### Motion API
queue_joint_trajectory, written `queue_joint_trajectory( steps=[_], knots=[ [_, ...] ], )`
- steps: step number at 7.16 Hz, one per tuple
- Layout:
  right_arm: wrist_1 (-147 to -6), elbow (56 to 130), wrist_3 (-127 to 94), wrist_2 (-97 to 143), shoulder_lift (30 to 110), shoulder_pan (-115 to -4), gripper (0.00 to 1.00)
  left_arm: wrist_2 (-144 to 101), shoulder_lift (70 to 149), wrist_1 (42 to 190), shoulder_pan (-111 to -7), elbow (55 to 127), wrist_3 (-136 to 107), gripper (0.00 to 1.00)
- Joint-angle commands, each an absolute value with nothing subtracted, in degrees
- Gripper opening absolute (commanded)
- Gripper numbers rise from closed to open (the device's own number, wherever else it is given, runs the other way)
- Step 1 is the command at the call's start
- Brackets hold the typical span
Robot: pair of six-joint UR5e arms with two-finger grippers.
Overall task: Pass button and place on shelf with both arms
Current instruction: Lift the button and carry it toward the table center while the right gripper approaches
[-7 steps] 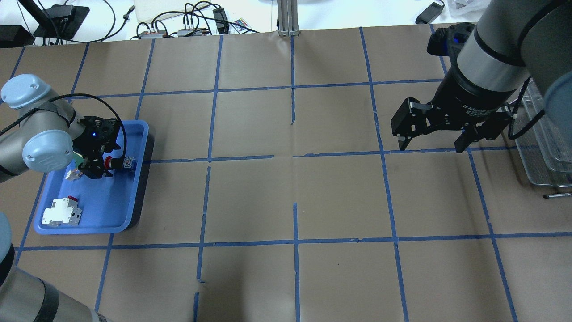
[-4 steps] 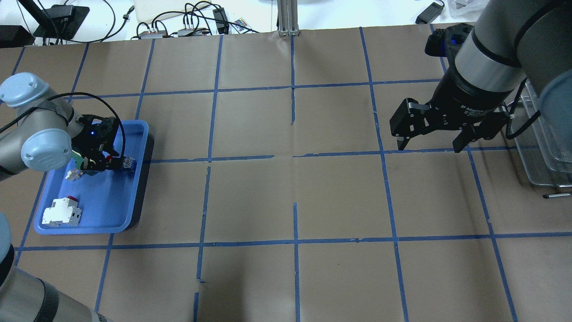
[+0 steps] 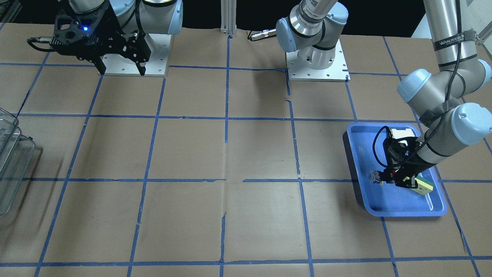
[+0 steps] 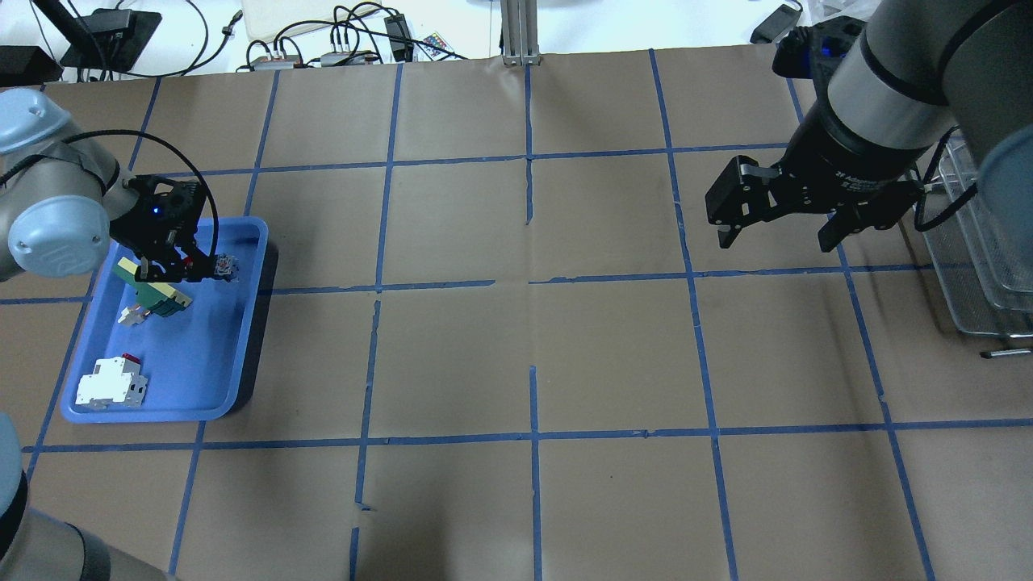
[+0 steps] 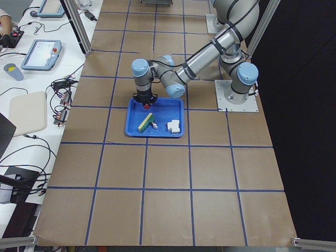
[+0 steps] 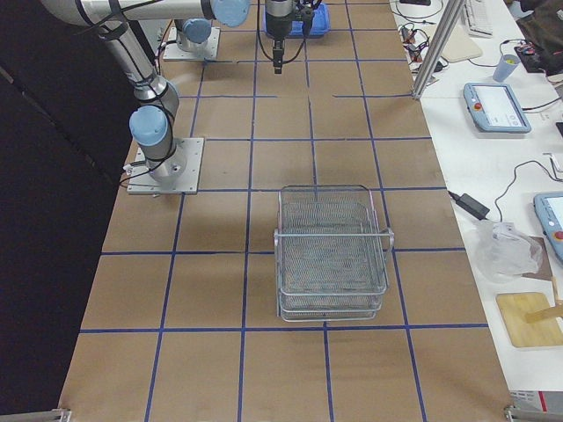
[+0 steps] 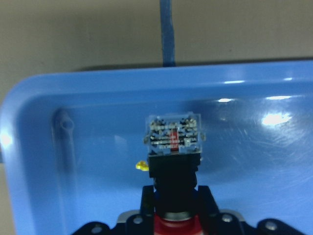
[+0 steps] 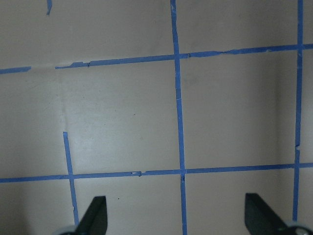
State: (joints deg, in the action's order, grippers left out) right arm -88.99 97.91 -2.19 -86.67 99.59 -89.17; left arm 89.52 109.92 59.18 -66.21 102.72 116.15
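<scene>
My left gripper (image 4: pixel 192 268) is shut on the button (image 4: pixel 224 265) and holds it lifted over the far part of the blue tray (image 4: pixel 250 323). In the left wrist view the fingers (image 7: pixel 146 203) clamp the black collar, with the button's (image 7: pixel 174 134) clear bluish block pointing away and the red head at the bottom edge. The front-facing view shows the same grasp (image 3: pixel 390 179). My right gripper (image 4: pixel 779 234) is open and empty, hovering over bare table to the left of the wire-mesh shelf (image 4: pixel 984 242). The shelf also shows in the right exterior view (image 6: pixel 332 255).
In the tray lie a green-and-cream bar (image 4: pixel 149 286) and a white-and-red block (image 4: pixel 111 382). The table is brown paper with a blue tape grid. Cables and devices lie beyond the far edge (image 4: pixel 339 44).
My left gripper has lifted the button and moved it toward the far end of the tray, uncovering the green-and-cream bar. My right gripper has shifted slightly toward the far edge, still open.
</scene>
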Motion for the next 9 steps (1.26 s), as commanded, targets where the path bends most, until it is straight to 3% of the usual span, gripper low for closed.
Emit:
queue_joint_trajectory(
  steps=[1, 4, 9],
  knots=[
    [-89.5, 98.3, 8.6, -86.2, 99.4, -88.9, 1.0, 87.3, 107.9, 63.2, -75.9, 99.3, 110.0, 0.0],
    [-91.0, 98.8, 33.8, -83.0, 98.4, -88.9, 1.0, 81.0, 107.3, 66.1, -91.5, 93.7, 91.6, 0.0],
    [-93.5, 100.7, 55.1, -71.1, 96.0, -87.1, 1.0, 67.4, 108.2, 64.2, -105.2, 87.1, 78.8, 0.0]
  ],
)
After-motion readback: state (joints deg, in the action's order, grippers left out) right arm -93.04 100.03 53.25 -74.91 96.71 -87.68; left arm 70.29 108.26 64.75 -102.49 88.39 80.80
